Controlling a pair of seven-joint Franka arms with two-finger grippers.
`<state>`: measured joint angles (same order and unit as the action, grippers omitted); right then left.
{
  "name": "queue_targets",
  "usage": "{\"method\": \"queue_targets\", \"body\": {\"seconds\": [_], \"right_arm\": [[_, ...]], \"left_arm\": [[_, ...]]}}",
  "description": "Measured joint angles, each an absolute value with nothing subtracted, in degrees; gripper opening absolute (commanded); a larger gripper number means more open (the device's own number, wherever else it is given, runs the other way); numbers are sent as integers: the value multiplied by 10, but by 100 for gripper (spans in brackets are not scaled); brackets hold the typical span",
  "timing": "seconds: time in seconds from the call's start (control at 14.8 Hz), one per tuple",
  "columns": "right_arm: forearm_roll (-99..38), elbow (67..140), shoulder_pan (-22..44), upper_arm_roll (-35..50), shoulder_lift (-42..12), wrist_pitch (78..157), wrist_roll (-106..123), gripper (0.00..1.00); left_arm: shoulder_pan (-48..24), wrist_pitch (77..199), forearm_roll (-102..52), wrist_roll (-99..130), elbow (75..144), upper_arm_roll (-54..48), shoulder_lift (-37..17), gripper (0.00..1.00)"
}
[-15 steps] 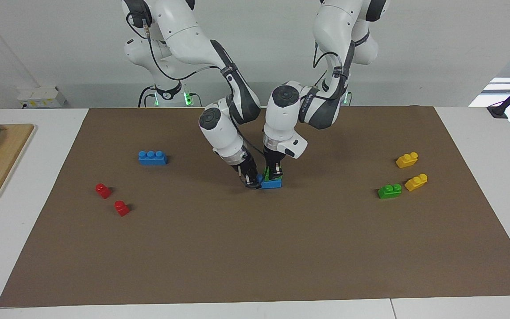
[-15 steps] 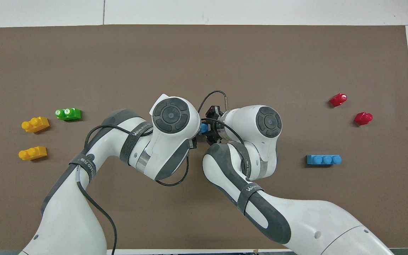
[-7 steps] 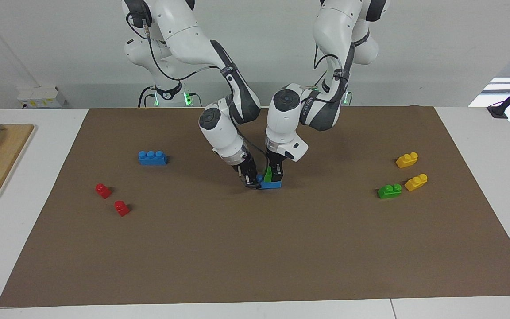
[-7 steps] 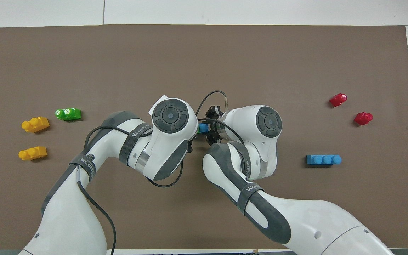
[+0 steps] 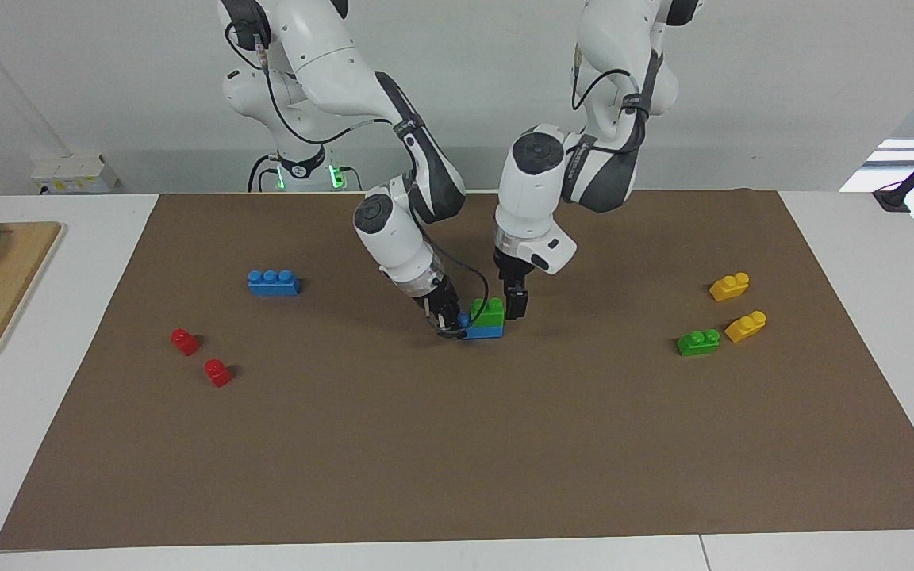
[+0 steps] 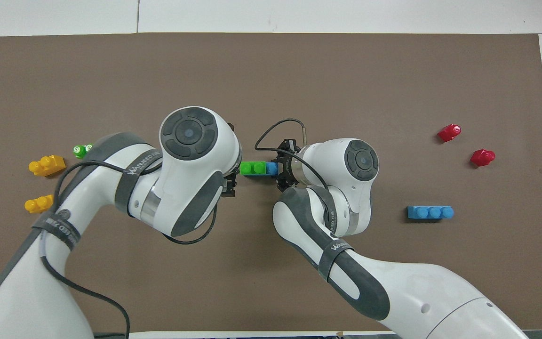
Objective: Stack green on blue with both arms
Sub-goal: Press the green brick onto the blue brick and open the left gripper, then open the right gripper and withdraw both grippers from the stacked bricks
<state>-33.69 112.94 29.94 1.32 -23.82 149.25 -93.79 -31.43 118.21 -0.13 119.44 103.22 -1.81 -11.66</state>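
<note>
Green brick (image 5: pixel 488 312) sits on blue brick (image 5: pixel 482 331); left pincer (image 5: pixel 516 304) spread, beside it; right pincer (image 5: pixel 447 326) at the blue end, grip unclear — lift both straight up, don't nudge.

Arm straps (image 6: pixel 138 165) carry white lettering, not clearly legible.

- Facing view: a high camera across the surface (image 5: pixel 457 444), looking toward the robots and down; both arm bases stand at the top edge.
- Overhead view: a camera above the robots' end, looking steeply down and forward; arms enter from the bottom.
- Shared: the whole brown mat (image 6: pixel 271 70), seen half a turn apart.
</note>
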Motion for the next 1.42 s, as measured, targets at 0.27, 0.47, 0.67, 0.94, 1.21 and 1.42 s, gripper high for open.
{"method": "queue_targets", "body": {"seconds": [0.27,0.47,0.67,0.94,1.21,1.42], "right_arm": [[-337,1129,278,11,-241,1478,-938,77],[-337,1122,257,11,-237,1458,-937,84],[-337,1112,222,10,-220,1421,-937,88],[-324,1098,153,6,-168,1366,-889,100],[-294,1081,89,3,-121,1293,-683,100],[-238,1056,43,2,-104,1221,-527,100]], "left_arm": [[-266,1090,-1,1031,1005,-16,-63,100],[-205,1033,-1,840,1001,-14,-17,100],[-145,987,-1,660,1001,-12,18,100],[-96,963,-1,466,1004,-12,28,100],[-52,942,-1,262,1008,-12,27,100],[-32,935,-1,195,1009,-12,27,100]]}}
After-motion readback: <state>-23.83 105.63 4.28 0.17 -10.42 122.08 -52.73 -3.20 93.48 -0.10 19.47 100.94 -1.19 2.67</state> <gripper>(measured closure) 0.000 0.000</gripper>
